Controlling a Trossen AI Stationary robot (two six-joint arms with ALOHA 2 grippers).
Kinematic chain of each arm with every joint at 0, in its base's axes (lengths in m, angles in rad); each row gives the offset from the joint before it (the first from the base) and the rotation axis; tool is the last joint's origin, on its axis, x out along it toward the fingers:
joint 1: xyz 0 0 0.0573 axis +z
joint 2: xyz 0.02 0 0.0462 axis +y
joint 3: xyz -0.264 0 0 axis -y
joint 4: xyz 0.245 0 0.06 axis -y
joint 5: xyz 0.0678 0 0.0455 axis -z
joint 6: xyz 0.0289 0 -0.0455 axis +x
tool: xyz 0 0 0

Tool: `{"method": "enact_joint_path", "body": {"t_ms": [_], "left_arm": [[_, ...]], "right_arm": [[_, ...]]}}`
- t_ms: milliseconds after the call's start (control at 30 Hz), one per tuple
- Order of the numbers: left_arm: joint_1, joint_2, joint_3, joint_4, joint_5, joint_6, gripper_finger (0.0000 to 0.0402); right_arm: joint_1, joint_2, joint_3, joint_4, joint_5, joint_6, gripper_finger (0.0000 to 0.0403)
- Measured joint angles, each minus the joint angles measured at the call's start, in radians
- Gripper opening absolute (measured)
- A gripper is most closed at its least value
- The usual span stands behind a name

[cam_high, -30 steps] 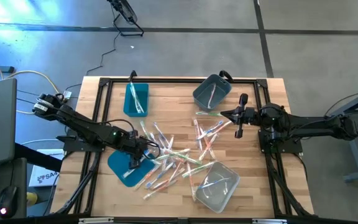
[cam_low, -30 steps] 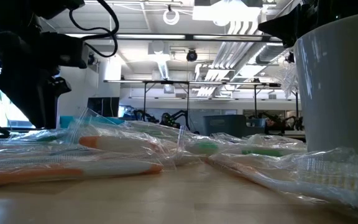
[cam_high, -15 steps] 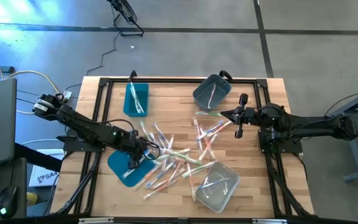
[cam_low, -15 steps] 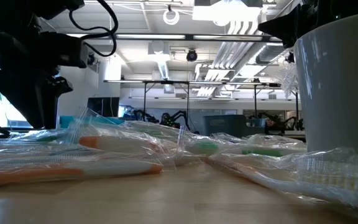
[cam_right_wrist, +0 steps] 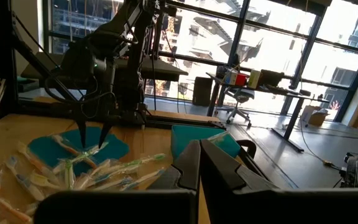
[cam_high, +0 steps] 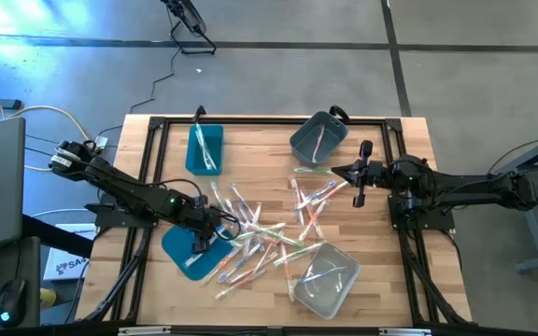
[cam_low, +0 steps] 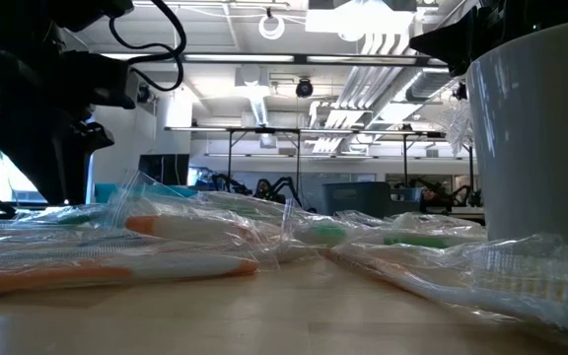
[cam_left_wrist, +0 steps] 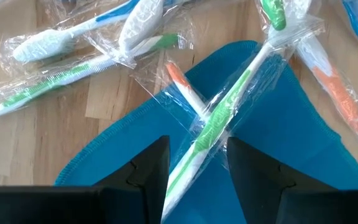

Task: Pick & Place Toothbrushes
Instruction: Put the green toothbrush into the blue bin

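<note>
The table [cam_high: 269, 135] under me was pale wood planking edged by a black frame, standing on a grey floor; level across it, the room behind showed ceiling lights, pipes and desks. Wrapped toothbrushes [cam_high: 260, 233] lay scattered over the middle of the planks, thin pale sticks with green, orange or blue parts, each sealed in crinkled clear film. A teal bin [cam_high: 204, 147] and a grey bin [cam_high: 318, 137] sat at the far edge, each with a brush or two inside, and a clear bin [cam_high: 325, 278] stood near the front. A flat teal cloth mat with a stitched edge lay by the heap.

My left arm stretched low over that mat, wrist bent downward, and my left gripper [cam_left_wrist: 197, 163] stood parted astride a green-handled toothbrush [cam_left_wrist: 219, 118] lying across the mat, the fingers not pressing it. My right arm waited level at the right side, my right gripper [cam_high: 341, 171] closed and empty.
</note>
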Motion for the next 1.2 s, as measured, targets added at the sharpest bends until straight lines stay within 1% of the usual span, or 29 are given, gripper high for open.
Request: {"method": "enact_joint_path", "body": {"t_ms": [533,767,933,1100,1200], "left_arm": [[0.0,0.0,0.0,0.0,0.04,0.007,0.0157],[0.0,0.0,0.0,-0.018,0.039,0.112,0.0157],[0.0,0.0,0.0,-0.048,0.039,0.114,0.0157],[0.0,-0.001,-0.024,-0.034,0.036,0.105,0.0157],[0.0,-0.001,-0.042,-0.029,0.037,0.075,0.0157]], "right_arm": [[0.0,0.0,0.0,-0.001,0.0,0.0,0.0003],[0.0,0.0,0.0,-0.009,0.0,0.0,0.0003],[0.0,0.0,0.0,-0.007,0.0,0.0,0.0003],[0.0,0.0,0.0,-0.007,0.0,0.0,0.0003],[0.0,0.0,0.0,-0.007,0.0,0.0,0.0003]]}}
